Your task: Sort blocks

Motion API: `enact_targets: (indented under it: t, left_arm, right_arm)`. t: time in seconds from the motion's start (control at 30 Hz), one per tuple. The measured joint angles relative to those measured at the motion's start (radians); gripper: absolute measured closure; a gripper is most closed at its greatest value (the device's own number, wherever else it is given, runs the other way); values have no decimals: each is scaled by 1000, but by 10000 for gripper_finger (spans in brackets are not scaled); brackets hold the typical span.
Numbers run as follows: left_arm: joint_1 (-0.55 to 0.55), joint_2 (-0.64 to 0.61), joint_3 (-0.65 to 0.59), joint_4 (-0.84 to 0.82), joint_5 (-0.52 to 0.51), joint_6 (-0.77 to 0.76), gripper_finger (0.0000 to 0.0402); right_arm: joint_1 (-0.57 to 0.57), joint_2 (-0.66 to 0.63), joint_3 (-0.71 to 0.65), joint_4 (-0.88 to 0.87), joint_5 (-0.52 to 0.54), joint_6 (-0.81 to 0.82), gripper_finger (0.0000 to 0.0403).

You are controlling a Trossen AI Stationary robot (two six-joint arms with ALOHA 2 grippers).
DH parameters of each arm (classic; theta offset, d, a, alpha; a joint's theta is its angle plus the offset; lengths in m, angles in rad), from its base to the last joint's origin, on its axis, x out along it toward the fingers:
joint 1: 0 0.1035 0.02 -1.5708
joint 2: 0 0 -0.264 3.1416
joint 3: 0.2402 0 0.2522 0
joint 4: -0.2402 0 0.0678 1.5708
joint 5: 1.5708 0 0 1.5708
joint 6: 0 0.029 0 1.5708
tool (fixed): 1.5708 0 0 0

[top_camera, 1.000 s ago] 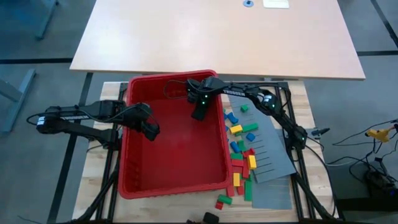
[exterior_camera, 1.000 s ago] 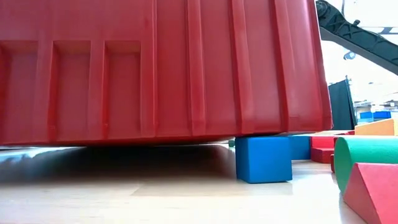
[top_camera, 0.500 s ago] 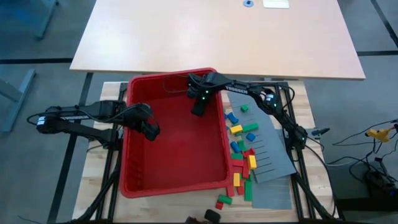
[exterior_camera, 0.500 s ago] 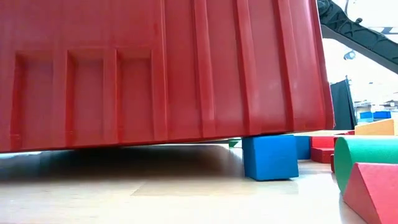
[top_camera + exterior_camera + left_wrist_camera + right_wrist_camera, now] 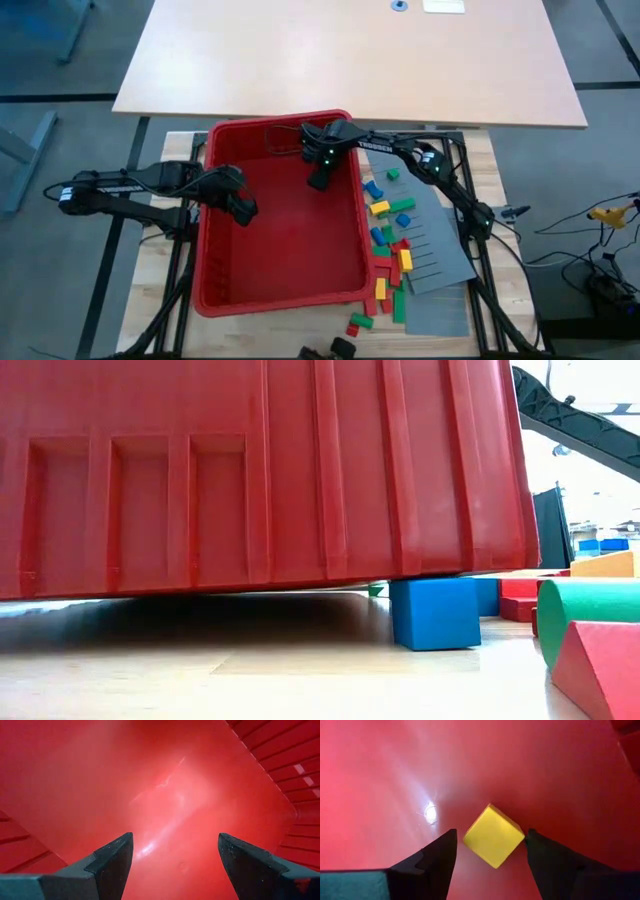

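Observation:
My right gripper (image 5: 318, 181) stands open inside the big red bin (image 5: 215, 250), near its far right corner. In the right wrist view a yellow block (image 5: 494, 836) shows between the open fingertips of my right gripper (image 5: 490, 846), against the bin's red floor; whether it lies on the floor or is in the air, I cannot tell. My left gripper (image 5: 243, 210) reaches over the bin's left wall and stands open with nothing between its fingers (image 5: 117, 855). More blocks (image 5: 390, 250) in red, green, blue and yellow lie on the table to the right of the bin. My right gripper points down over the yellow block. A gap shows between the block and one finger (image 5: 442, 852). The block's corner (image 5: 521, 838) lies right beside the other finger (image 5: 537, 850), and I cannot tell whether they touch.
A grey slotted panel (image 5: 440, 255) lies under some of the blocks at the right. In the low view the bin's near wall (image 5: 250, 470) fills most of the picture and its right corner sits by a blue block (image 5: 435, 612); a green cylinder (image 5: 590, 615) lies nearer.
The red bin has shifted a little: in the low view its near wall has moved toward the right and its bottom edge now slants, lower at the left.

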Motion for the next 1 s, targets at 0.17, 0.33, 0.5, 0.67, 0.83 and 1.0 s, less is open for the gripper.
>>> enact_targets:
  t: [0.17, 0.33, 0.5, 0.67, 0.83, 1.0]
  left_arm:
    - [0, 0, 0, -1, 0, 0, 125]
    - [0, 0, 0, 2, 0, 6, 125]
    - [0, 0, 0, 5, 1, 5, 125]
    - [0, 0, 0, 8, 4, 2, 125]
    - [0, 0, 0, 7, 11, -9, 125]
    - [0, 0, 0, 12, 11, -13, 125]
  right_arm:
    - [0, 0, -3, 7, -6, 8, 197]
    - [0, 0, -7, 11, -27, 25, 198]
    - [-2, 0, -8, 12, -84, 80, 197]
    - [5, 0, -10, 11, -112, 157, 194]
    - [24, 0, -22, 18, -99, 158, 200]
    - [36, 3, -52, 18, -77, 146, 222]
